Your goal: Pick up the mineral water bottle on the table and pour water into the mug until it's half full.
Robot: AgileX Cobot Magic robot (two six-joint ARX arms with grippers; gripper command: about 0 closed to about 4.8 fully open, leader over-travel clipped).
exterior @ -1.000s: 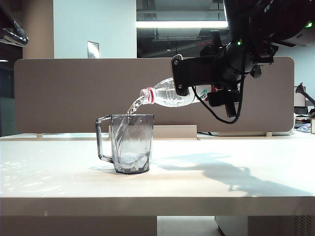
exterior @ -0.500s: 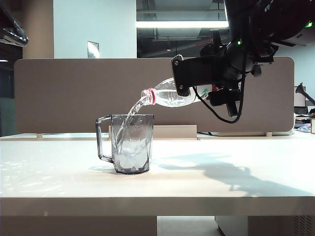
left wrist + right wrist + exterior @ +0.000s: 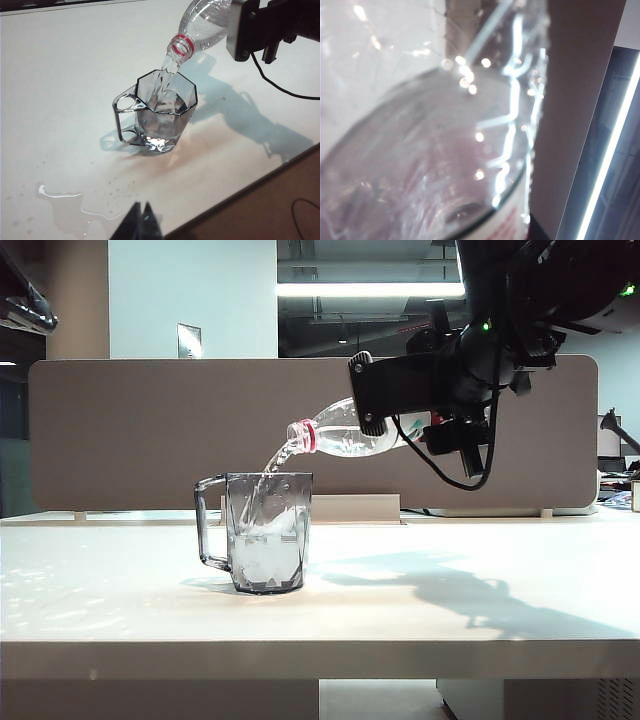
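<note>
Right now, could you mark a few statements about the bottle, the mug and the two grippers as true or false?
1. The right gripper holds the mineral water bottle tipped over the mug. True.
2. The bottle's cap is on. False: its mouth is open and water streams into the mug.
3. The mug lies on its side. False: it stands upright on the table.
4. A puddle lies on the table near the left gripper. True.
5. The left gripper grips the mug's handle. False: it is shut and apart from the mug.

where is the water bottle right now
In the exterior view the mineral water bottle is in the air right of centre, clamped in the right gripper and tipped nearly level, mouth above the mug.
</note>
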